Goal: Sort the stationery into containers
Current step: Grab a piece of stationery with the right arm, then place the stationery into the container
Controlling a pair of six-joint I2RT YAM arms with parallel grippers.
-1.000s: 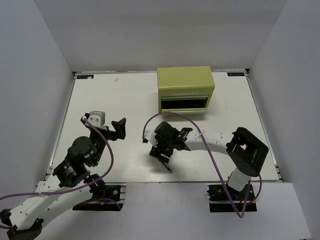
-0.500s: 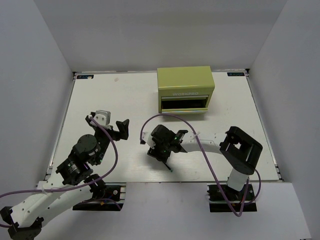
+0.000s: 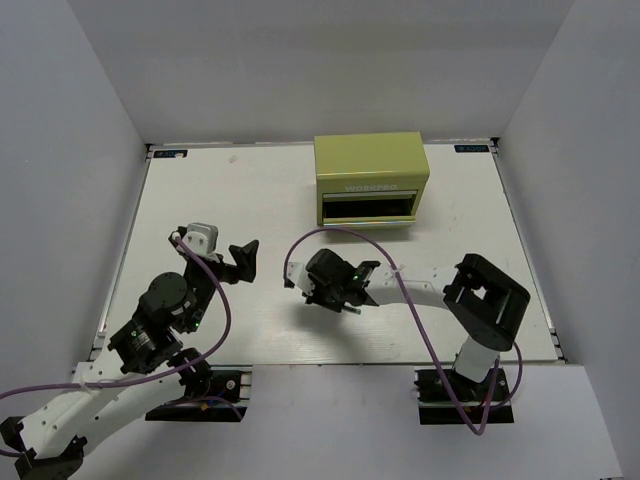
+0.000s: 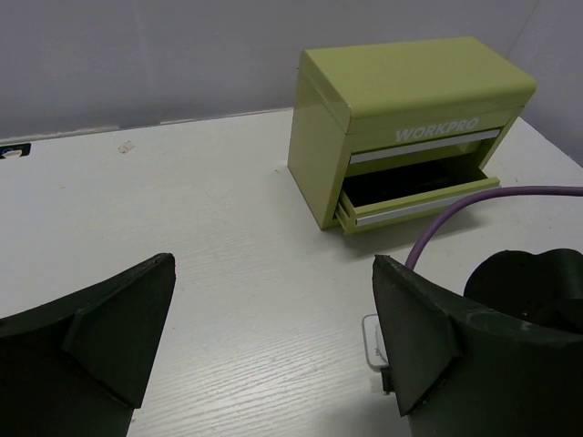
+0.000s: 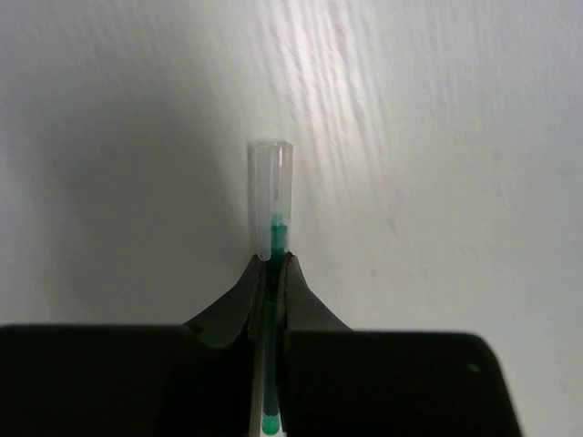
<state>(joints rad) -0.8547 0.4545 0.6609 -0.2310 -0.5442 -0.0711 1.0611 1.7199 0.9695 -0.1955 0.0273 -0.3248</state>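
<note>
The right gripper [image 5: 273, 270] is clamped on the green pen [image 5: 271, 193]. In the wrist view its two dark fingers meet tightly around the thin barrel, and the pen's clear cap sticks out just past the tips, with green showing inside. White table [image 3: 250, 200] fills the background; whether the pen touches it or hangs just above it cannot be told. From above, this gripper sits near the middle of the table, in front of the chest [image 3: 371, 178] and well apart from it.

The left gripper [image 4: 273, 266] is wide apart with nothing between its fingers – only bare tabletop shows in the gap. It is on the left side of the table and faces the chest.

The chest stands at the far edge, its "WORKPRO" front turned toward the arms. Its lower drawer [image 4: 414, 198] is pulled partly out, the inside dark – what lies in it cannot be made out. The upper drawer [image 4: 424, 146] looks closed. A purple cable [image 4: 474, 202] loops across in front of the chest.
</note>
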